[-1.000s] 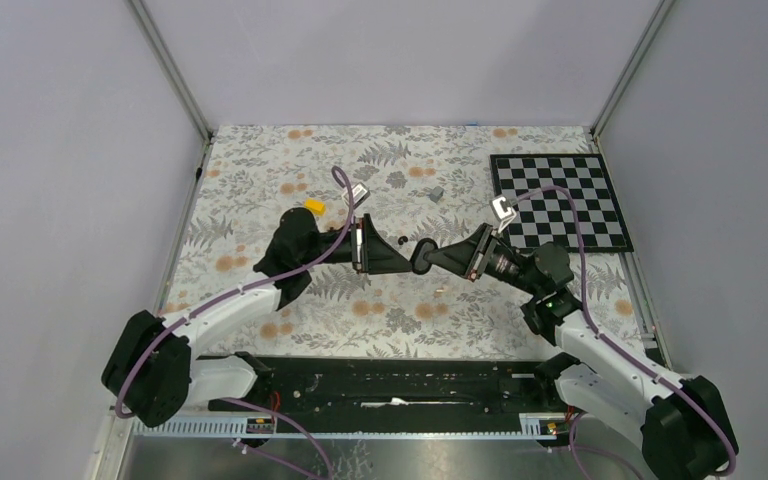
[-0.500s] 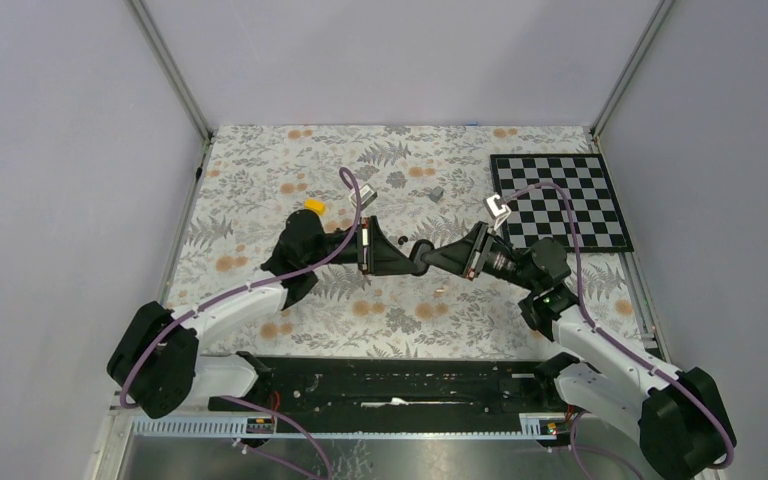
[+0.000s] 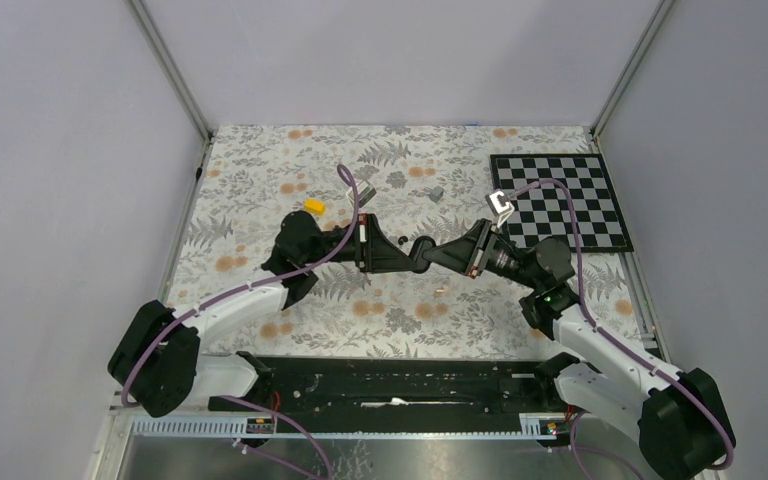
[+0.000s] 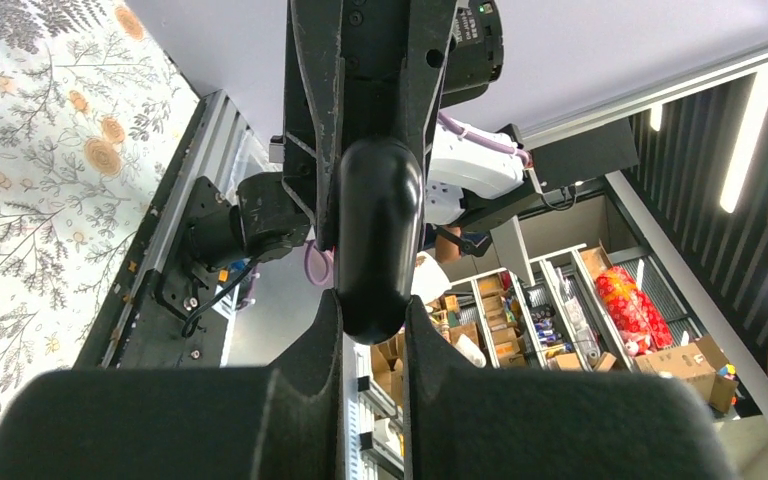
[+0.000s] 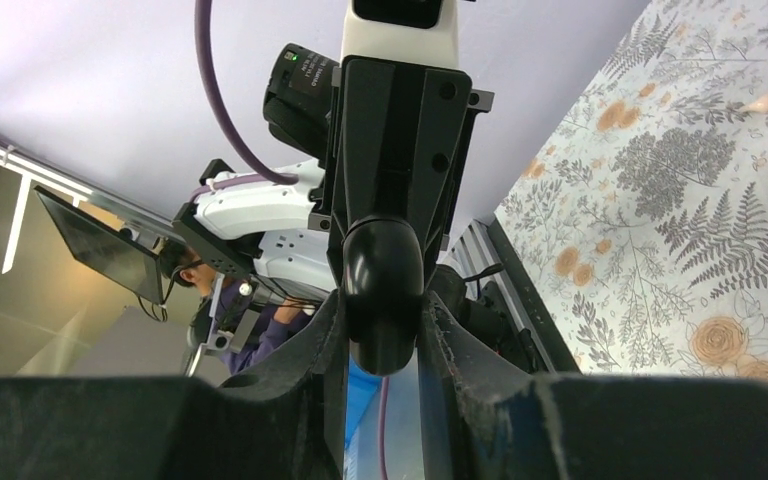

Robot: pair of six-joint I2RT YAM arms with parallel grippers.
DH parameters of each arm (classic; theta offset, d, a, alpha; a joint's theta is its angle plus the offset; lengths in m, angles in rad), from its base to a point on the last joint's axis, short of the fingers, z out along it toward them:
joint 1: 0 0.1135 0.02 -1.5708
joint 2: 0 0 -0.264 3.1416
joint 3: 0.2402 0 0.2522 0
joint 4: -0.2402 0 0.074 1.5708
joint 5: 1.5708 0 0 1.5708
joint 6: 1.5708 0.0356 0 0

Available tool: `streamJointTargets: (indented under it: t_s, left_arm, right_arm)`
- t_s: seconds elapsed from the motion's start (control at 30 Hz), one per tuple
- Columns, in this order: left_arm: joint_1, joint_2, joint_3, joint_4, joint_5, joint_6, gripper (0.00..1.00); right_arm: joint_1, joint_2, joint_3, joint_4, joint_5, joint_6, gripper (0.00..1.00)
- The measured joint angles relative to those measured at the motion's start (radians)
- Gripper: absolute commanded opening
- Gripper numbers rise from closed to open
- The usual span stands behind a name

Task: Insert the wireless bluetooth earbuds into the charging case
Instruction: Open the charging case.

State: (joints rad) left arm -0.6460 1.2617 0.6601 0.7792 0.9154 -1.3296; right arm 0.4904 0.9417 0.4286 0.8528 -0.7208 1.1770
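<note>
The glossy black oval charging case hangs in the air above the floral-patterned counter, gripped end to end between the two arms. The left claw has just pressed together onto the near end, where a moment ago it stood wider. The right claw pinches the opposite end, as it did before. One tiny black rounded earbud seems to lie on the counter just beyond the claws; the other I cannot find. The case looks closed, so opening it is likely next.

Pale lilac walls, floral tablecloth
</note>
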Motion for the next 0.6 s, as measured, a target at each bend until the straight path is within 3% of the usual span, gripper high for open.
streamJointTargets:
  t_s: [0.4,0.53,0.6]
  left_arm:
    - [0.014,0.006,-0.003,0.099,0.048,-0.077,0.00]
    - [0.020,0.047,-0.011,0.250,0.089,-0.165,0.45]
    - [0.023,0.076,-0.012,0.320,0.096,-0.227,0.54]
  right_arm:
    - [0.000,0.006,0.008,0.061,-0.047,0.005,0.00]
    - [0.000,0.019,0.029,0.082,-0.091,-0.003,0.00]
    - [0.001,0.028,0.040,0.090,-0.122,-0.018,0.00]
